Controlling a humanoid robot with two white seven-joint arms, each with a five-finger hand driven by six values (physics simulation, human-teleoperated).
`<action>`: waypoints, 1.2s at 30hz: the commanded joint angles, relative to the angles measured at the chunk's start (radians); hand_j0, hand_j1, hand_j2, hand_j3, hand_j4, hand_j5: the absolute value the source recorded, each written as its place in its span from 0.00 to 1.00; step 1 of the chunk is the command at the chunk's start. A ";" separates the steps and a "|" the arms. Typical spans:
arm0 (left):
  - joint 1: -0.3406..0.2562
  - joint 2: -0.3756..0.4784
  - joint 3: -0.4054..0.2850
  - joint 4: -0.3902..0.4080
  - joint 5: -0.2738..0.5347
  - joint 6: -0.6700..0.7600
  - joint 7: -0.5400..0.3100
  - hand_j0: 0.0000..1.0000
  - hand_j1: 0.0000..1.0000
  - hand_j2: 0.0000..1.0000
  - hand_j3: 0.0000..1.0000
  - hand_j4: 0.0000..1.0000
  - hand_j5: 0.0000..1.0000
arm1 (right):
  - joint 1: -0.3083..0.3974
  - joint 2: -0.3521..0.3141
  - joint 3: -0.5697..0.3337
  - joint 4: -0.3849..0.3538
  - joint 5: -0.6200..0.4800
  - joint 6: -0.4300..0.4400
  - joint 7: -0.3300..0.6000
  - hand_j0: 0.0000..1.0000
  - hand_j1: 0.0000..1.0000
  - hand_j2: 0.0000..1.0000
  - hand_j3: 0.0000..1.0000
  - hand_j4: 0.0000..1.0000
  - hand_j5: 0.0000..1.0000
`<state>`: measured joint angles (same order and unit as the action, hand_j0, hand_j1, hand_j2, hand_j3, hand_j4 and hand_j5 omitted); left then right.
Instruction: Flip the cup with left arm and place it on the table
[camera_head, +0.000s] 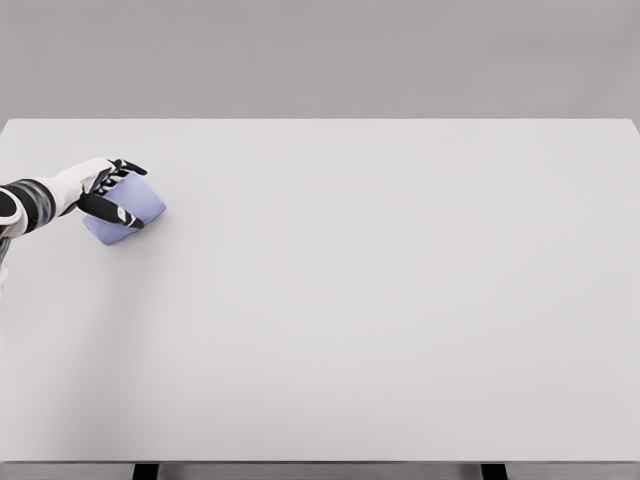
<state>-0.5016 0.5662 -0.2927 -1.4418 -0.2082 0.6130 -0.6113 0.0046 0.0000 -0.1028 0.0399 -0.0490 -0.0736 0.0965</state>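
Observation:
A pale blue cup (140, 205) is at the left side of the white table (380, 300), tilted with one end pointing right and slightly back. My left hand (113, 192) comes in from the left edge and is shut on the cup: the thumb crosses its front and the other fingers curl over its top. The part of the cup under the palm is hidden. Whether the cup touches the tabletop or hangs just above it cannot be told.
The table's far edge (320, 120) runs across the upper part of the view and its near edge (320, 462) along the bottom. A plain grey wall stands behind.

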 joint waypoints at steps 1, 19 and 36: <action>0.000 0.000 0.006 0.000 0.000 -0.002 0.000 0.60 0.60 0.60 0.60 0.60 0.60 | 0.000 0.000 0.000 0.000 0.000 0.000 0.000 1.00 1.00 1.00 1.00 1.00 1.00; 0.000 0.034 0.061 -0.022 0.130 -0.002 0.000 0.47 0.47 0.47 0.47 0.47 0.47 | 0.002 0.000 0.000 0.000 0.000 0.000 0.000 1.00 1.00 1.00 1.00 1.00 1.00; 0.037 0.046 0.122 0.015 0.181 -0.495 0.000 0.47 0.47 0.47 0.47 0.47 0.47 | 0.000 0.000 0.000 0.000 0.000 0.000 0.000 1.00 1.00 1.00 1.00 1.00 1.00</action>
<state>-0.4633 0.6114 -0.1929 -1.4362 -0.0294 0.2237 -0.6095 0.0061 0.0000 -0.1028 0.0399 -0.0490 -0.0736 0.0965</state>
